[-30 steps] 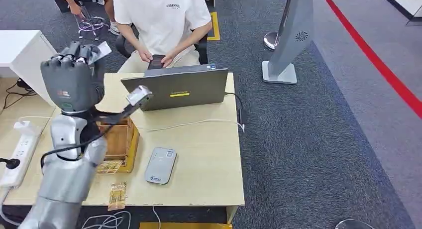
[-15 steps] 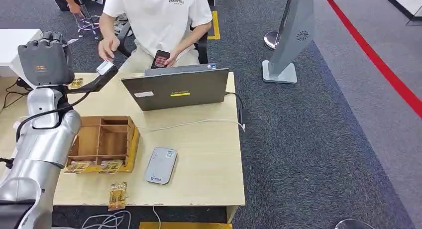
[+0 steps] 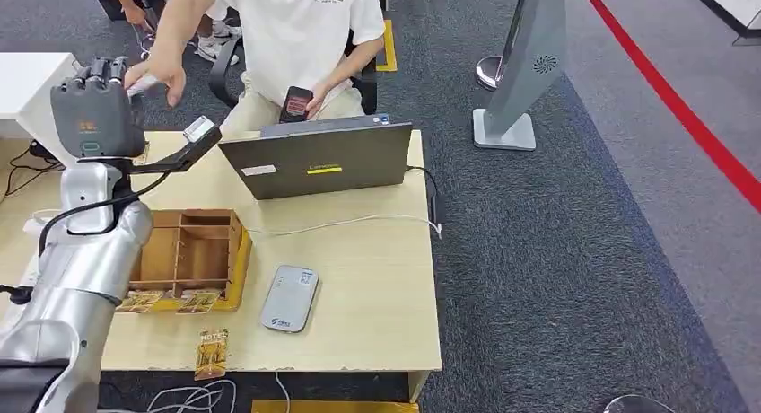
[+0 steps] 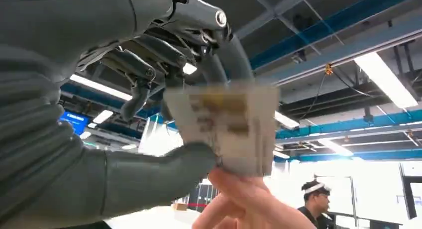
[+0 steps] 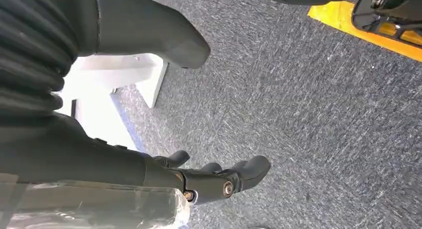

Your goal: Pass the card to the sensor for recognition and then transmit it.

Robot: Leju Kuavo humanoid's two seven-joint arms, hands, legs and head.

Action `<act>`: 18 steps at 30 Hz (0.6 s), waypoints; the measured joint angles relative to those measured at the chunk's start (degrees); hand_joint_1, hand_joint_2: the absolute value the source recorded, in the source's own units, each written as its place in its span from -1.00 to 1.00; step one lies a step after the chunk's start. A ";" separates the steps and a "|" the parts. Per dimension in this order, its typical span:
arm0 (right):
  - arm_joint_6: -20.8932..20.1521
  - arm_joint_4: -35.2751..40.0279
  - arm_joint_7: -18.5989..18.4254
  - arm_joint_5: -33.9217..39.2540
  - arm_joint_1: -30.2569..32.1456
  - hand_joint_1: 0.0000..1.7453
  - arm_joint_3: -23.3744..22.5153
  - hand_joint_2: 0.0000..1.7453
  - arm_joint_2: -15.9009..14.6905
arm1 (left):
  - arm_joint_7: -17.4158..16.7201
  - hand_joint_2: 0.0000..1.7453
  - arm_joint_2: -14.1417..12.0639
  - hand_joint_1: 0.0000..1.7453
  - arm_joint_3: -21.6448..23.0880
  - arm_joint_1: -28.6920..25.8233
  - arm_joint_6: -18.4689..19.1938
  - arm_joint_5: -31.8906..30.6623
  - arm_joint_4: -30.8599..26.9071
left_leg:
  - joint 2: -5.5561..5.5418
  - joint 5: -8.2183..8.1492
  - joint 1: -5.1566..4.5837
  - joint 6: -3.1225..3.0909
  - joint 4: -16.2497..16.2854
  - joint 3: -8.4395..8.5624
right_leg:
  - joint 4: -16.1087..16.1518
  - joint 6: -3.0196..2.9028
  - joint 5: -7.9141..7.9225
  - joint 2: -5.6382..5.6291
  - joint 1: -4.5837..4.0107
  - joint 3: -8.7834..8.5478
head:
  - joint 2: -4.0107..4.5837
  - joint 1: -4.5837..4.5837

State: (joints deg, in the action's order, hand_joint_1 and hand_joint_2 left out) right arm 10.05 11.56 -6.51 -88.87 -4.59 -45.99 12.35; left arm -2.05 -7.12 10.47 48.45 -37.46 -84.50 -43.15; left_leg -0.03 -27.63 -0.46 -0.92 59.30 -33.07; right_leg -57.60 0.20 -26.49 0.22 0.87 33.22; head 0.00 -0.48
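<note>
Robot's left hand (image 4: 149, 89) pinches the card (image 4: 226, 127) as a person's hand (image 3: 154, 70) reaches; hold steady, release only once gripped.

The person's white T-shirt (image 3: 301, 22) carries the word "ESSENTIALS" in small dark letters across the chest. The laptop (image 3: 316, 157) at the far edge of the table (image 3: 377, 278) bears a yellow label and a white sticker, both too small to read. Print on the card (image 4: 226, 127) is blurred.
</note>
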 joint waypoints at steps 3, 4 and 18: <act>-0.02 0.00 0.04 -0.11 0.00 -1.00 0.04 1.00 0.00 | 0.31 1.00 0.24 -1.00 0.00 -0.34 -0.24 0.30 0.00 | -0.01 0.00 0.00 0.00 0.00 -0.01 | 0.00 0.00 0.00 0.01 0.00 0.00 | 0.00 0.00; -0.02 0.00 0.09 -0.13 -0.01 -1.00 0.09 1.00 0.00 | 0.46 1.00 0.26 -1.00 0.00 -0.44 -0.22 0.46 0.00 | -0.01 0.00 0.00 0.00 0.00 -0.01 | 0.00 0.00 0.00 0.01 0.00 0.00 | 0.00 0.00; -0.11 0.00 0.33 -0.17 0.01 -1.00 0.17 1.00 0.00 | 2.71 1.00 1.55 -1.00 0.00 -3.95 -0.24 3.74 -2.40 | -0.01 0.00 -0.01 0.00 0.00 -0.03 | 0.00 0.00 0.00 0.01 0.01 0.01 | 0.00 0.00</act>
State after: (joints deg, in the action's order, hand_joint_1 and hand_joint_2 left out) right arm 9.94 11.56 -6.19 -89.05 -4.59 -45.81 12.35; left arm 0.66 -5.57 10.47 44.51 -37.70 -80.76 -45.55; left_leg -0.03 -27.63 -0.47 -0.93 59.30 -33.10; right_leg -57.60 0.20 -26.49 0.23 0.88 33.23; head 0.00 -0.48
